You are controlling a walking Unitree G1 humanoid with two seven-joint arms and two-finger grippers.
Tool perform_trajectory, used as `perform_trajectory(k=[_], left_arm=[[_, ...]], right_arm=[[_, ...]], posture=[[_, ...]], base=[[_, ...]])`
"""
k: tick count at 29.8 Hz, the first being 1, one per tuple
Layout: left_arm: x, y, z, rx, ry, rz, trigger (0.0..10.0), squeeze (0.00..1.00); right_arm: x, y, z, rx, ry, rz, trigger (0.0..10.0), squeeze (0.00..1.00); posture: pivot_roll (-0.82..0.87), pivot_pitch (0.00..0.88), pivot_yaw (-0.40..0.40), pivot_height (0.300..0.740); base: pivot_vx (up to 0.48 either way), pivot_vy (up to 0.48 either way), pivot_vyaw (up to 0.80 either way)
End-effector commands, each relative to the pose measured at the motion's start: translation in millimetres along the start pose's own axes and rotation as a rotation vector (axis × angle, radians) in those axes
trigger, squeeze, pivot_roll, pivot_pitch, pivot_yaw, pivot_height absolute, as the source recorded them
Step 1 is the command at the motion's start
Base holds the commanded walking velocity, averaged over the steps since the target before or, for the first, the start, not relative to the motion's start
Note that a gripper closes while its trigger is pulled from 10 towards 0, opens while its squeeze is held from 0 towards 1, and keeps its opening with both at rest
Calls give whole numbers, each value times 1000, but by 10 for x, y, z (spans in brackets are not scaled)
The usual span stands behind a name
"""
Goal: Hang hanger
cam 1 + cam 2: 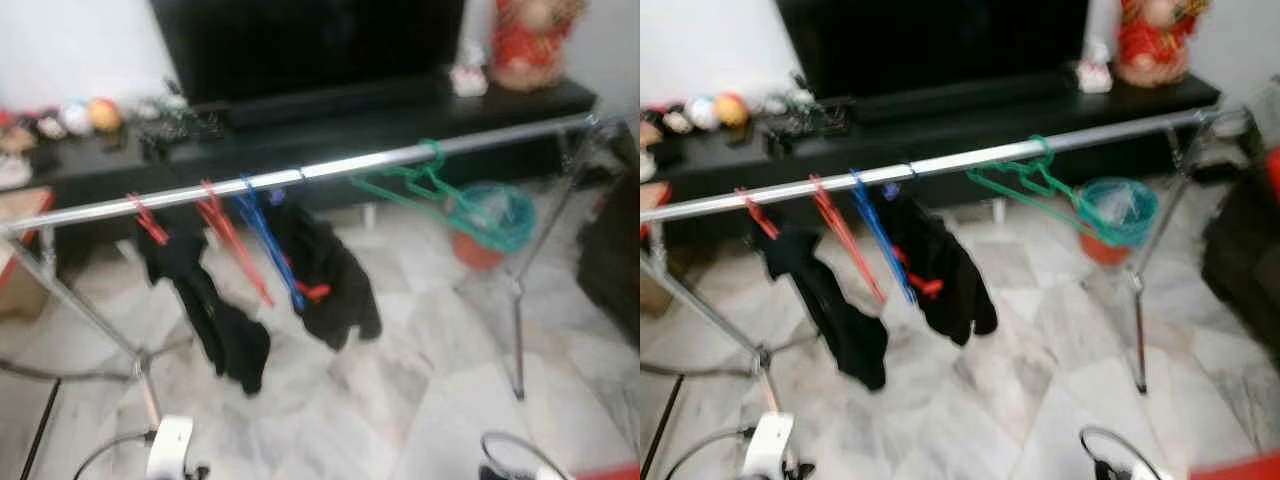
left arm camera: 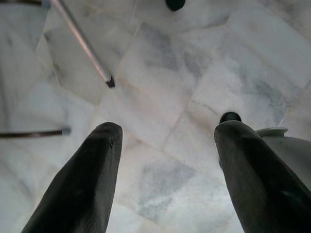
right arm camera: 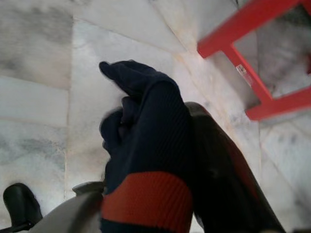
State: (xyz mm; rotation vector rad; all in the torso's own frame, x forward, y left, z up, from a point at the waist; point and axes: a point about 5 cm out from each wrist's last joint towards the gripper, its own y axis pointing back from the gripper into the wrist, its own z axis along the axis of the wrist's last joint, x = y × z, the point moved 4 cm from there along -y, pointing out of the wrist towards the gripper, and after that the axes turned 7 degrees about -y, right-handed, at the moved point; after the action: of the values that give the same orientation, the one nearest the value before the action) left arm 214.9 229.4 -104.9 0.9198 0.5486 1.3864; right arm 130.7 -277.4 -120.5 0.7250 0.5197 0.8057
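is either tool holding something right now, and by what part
The right tool pinches a dark navy knitted cloth with a red band; which part cannot be told. The left tool is open, holding nothing.

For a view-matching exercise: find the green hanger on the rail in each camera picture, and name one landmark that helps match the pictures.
Left eye view: green hanger, right of centre, hooked on the silver rail.
Right eye view: green hanger, nearer centre.
Left wrist view: marble floor.
Right wrist view: a dark cloth.
Shared landmark: the teal bin behind the hanger.
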Motion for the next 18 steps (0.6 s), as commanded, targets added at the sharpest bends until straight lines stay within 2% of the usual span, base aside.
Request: perform_trajectory(k=[1,8,10,11,16,17,18], left_arm=[[42,8,-47,23,-18,12,10000,0],[-6,-13,102,-35,-34,3,10000,0],[-23,-17,301,-133,-44,1,10000,0],[-23,-17,301,-133,-44,1,10000,0],[164,55,707,-345,-41,30,10000,0],[164,55,707,-345,-41,30,10000,0],[193,102,873,-435,-30,20,10000,0]], right_arm=[[47,7,-13,5,-15,5,10000,0],[53,6,-4,2,-47,-3,10000,0],[63,5,0,3,-49,-1,10000,0],[63,5,0,3,-49,-1,10000,0],[72,4,10,-1,-53,0,10000,0],[72,4,10,-1,-53,0,10000,0],[79,5,8,-1,-51,2,10000,0]], posture=[[-21,7,55,740],[-19,5,60,740],[-17,4,61,740],[-17,4,61,740],[-9,11,65,740],[-9,11,65,740],[-8,12,65,740]], base=[[0,0,663],[0,0,0],[0,0,0],[0,0,0],[0,0,0],[0,0,0],[0,0,0]])
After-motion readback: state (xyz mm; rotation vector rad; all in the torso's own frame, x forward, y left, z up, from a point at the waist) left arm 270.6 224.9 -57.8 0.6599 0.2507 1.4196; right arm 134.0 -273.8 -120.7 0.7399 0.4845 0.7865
